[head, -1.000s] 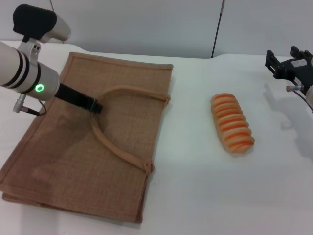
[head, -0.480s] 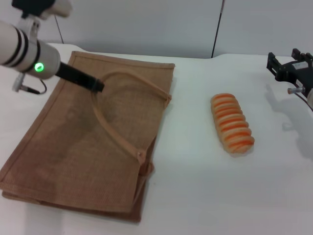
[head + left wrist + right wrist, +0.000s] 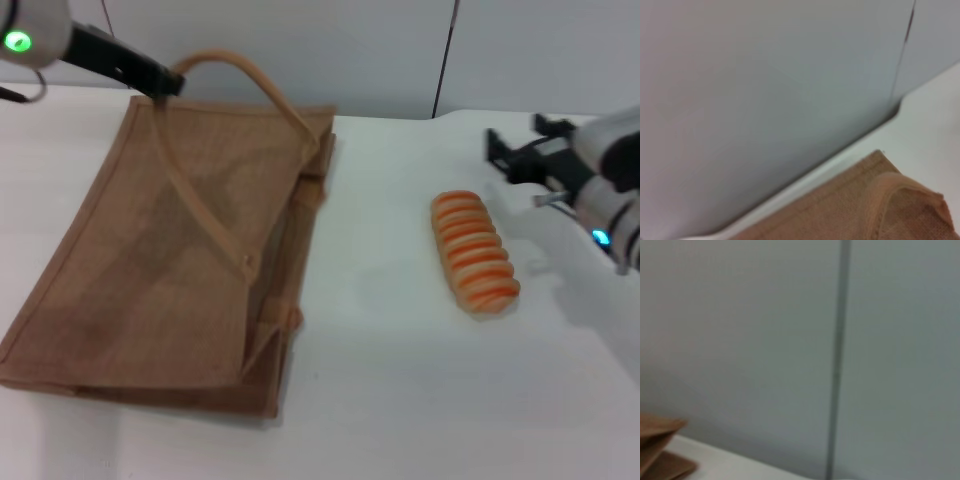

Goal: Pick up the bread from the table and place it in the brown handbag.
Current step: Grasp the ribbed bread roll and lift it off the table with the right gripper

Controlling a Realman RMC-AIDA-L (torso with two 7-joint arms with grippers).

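Now the left hand (image 3: 168, 82), pinching a handle, has hoisted the tan-brown woven jute handbag (image 3: 170, 260) open, upper left.
Meanwhile the right hand (image 3: 520, 150), fingers spread, has neared the glossy orange-and-cream ridged bread loaf (image 3: 474, 252) on the white table (image 3: 400, 400).

**Bare test bench, most likely a robotics lab**

Plain white table (image 3: 400, 400) set against blank grey-white wall panels (image 3: 740, 340) split by a dark vertical seam (image 3: 837, 365). No household furniture or shop fittings in sight. Only staged props laid out: a glossy toy-like bread (image 3: 474, 252) and a brown handbag (image 3: 150, 290), between two robot arms.
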